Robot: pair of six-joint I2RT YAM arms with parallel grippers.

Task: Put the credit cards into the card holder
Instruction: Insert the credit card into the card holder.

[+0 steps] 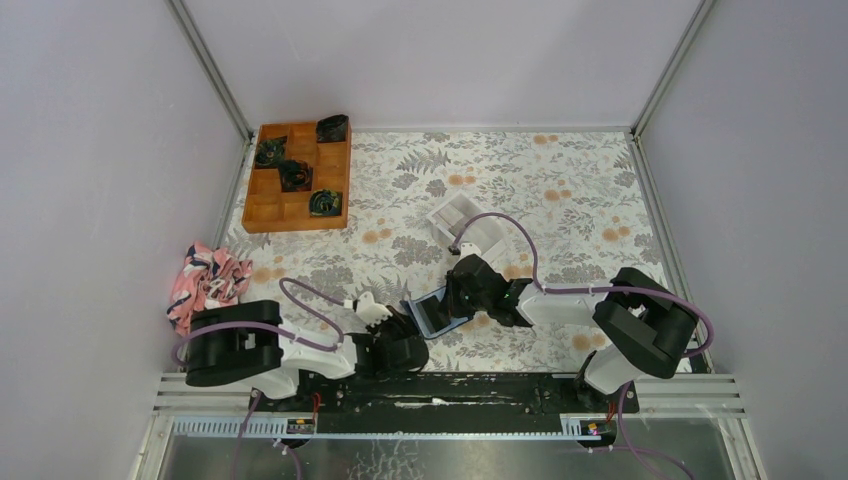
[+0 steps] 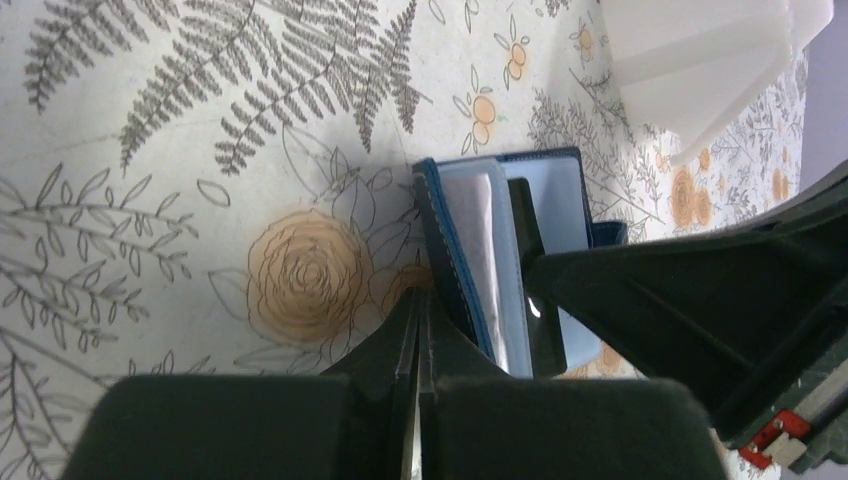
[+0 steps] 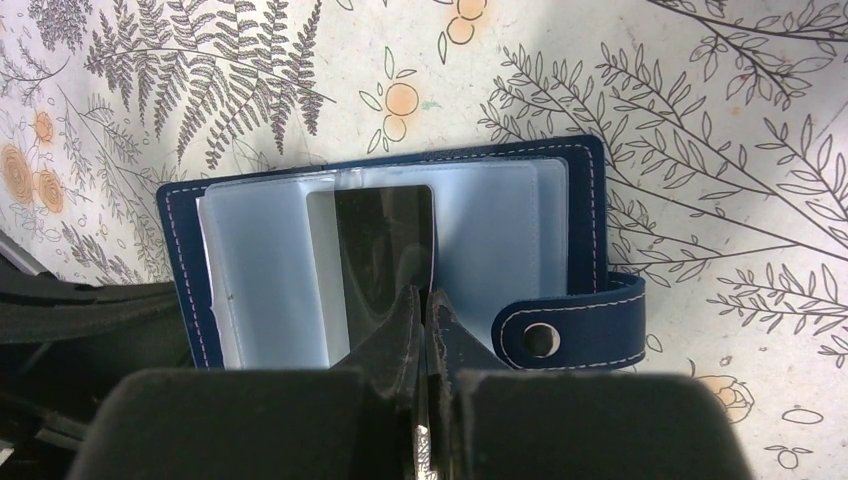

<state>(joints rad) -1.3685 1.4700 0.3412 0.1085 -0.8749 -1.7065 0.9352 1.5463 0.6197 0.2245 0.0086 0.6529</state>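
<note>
One card holder (image 3: 490, 240), one dark card (image 3: 385, 240), one box (image 1: 465, 225), one tray (image 1: 265, 210), one cloth (image 1: 205, 280).

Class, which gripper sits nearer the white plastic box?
Right. The right gripper, pinching a dark credit card at the card holder, is close by the white box; the left gripper lies farther away, at the holder's opposite edge.

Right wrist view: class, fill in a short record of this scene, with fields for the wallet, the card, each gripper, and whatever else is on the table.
wallet: open, clear sleeves facing up, snap strap unfastened
card: dark, lying over the middle sleeves
right gripper: shut on the card's near edge
left gripper: shut, at the wallet's edge; whether it pinches the wallet is unclear
elsewhere: white box, orange tray, pink cloth
</note>
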